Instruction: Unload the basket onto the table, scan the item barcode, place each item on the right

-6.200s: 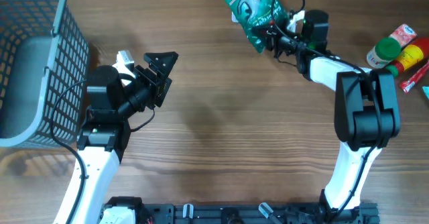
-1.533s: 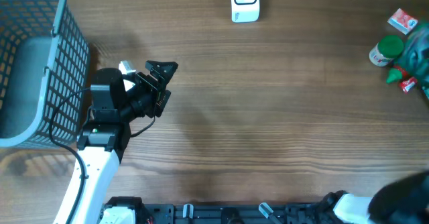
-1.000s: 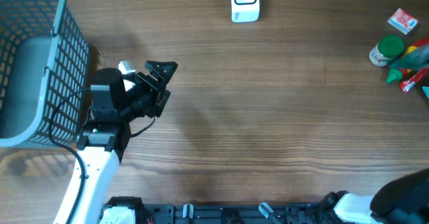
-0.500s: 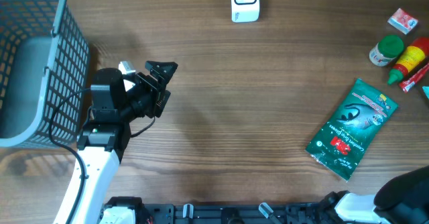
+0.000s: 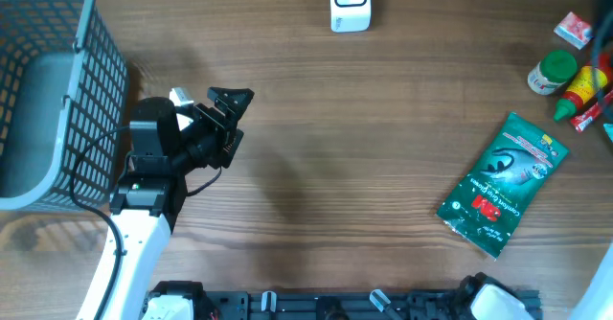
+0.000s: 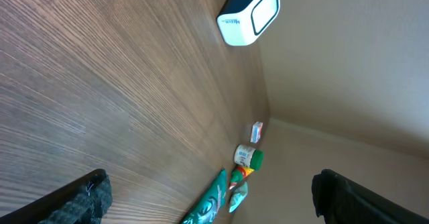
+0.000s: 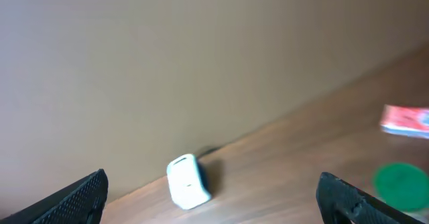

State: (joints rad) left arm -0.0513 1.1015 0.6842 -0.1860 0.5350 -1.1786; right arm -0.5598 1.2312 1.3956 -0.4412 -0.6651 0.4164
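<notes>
My left gripper and right gripper both stand wide open with nothing in them. The left hovers well to the left of the scanner, and the right is lifted high, looking at the scanner from far off. The green packet lies flat on the table, well to the right of the scanner and nearer my base. I see no barcode on its upper face, so it is probably underneath. On so flat a pouch my pinch could skid, or I could show the scanner the wrong side.

The table was matt wood with fine grain. The green pouch looked like glossy plastic, the scanner smooth plastic.
</notes>
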